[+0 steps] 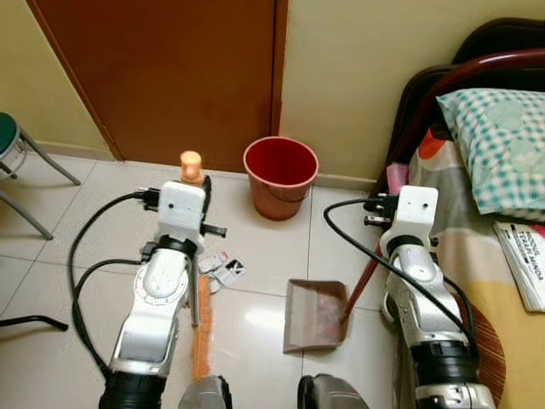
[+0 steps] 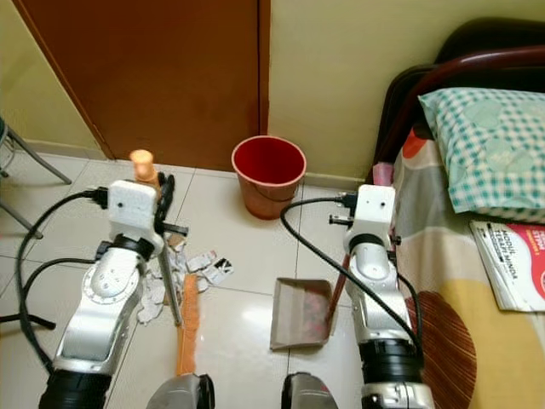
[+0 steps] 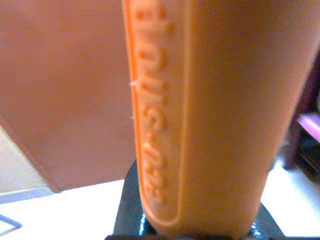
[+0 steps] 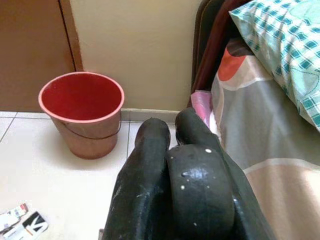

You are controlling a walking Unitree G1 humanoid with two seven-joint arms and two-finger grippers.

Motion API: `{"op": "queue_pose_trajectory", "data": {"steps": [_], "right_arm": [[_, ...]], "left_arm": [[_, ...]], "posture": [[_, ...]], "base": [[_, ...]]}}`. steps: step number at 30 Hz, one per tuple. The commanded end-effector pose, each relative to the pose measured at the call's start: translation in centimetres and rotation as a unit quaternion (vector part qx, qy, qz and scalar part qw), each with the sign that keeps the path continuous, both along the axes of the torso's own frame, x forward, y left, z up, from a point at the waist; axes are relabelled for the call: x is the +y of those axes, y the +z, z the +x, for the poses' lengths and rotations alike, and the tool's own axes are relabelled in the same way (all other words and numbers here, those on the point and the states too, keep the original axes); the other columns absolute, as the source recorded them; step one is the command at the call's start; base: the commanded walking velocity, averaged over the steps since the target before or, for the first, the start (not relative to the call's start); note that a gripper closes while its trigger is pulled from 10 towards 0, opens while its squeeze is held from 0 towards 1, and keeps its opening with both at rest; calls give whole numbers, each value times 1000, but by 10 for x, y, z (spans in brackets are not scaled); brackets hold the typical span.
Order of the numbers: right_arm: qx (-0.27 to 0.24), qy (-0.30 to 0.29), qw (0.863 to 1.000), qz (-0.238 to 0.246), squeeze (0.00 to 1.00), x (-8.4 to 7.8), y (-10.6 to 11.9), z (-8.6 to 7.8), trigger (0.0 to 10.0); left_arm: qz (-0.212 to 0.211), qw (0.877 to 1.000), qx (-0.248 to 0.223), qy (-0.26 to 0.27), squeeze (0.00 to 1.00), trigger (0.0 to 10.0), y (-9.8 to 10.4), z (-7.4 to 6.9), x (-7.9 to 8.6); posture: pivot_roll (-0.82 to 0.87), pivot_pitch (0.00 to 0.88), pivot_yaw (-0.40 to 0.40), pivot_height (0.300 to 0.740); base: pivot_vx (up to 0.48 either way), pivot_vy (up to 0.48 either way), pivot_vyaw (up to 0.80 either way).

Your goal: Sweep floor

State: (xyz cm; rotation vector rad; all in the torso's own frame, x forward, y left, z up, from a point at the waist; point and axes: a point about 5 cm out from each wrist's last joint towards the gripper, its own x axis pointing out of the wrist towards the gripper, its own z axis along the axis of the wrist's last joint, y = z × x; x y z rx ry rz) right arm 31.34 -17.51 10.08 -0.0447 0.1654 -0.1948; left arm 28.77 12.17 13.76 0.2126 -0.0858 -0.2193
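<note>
Glossy embossed orange broom handle clamped in left claw (right claw closed on dustpan handle).

I am wearing silver-grey shells on both of my arms, each ending in a boxy white wrist block with thick black cables looping out from it and black collars ringing the forearm lower down. My left arm is showing a round plate ringed with small screws, and my right gripper is carrying long, rounded black fingers flecked with pale specks.
</note>
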Motion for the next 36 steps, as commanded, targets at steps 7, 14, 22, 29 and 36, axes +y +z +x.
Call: {"op": "queue_pose_trajectory", "data": {"steps": [7,14,22,29,36], "right_arm": [[-52,4,999,-10,0,7,14,9,10000],[-72,14,997,-6,0,12,17,12,10000],[-87,25,996,3,0,12,21,19,10000],[-84,31,996,19,0,16,20,22,10000],[-76,38,996,10,0,20,15,21,10000]], "left_arm": [[-6,997,44,-55,0,10000,-11,-3,-17],[-28,995,52,-84,0,10000,-7,-10,-30],[-64,990,11,-127,0,10000,24,-11,-55],[-85,987,-92,-104,0,10000,77,-2,-50],[-124,971,-198,-40,0,10000,134,11,-21]], "posture": [[3,171,-38,740],[7,173,-35,740],[3,176,-43,740],[6,169,-42,740],[9,165,-43,740]], "base": [[0,0,0],[0,0,0],[0,0,0],[0,0,0],[0,0,0]]}}
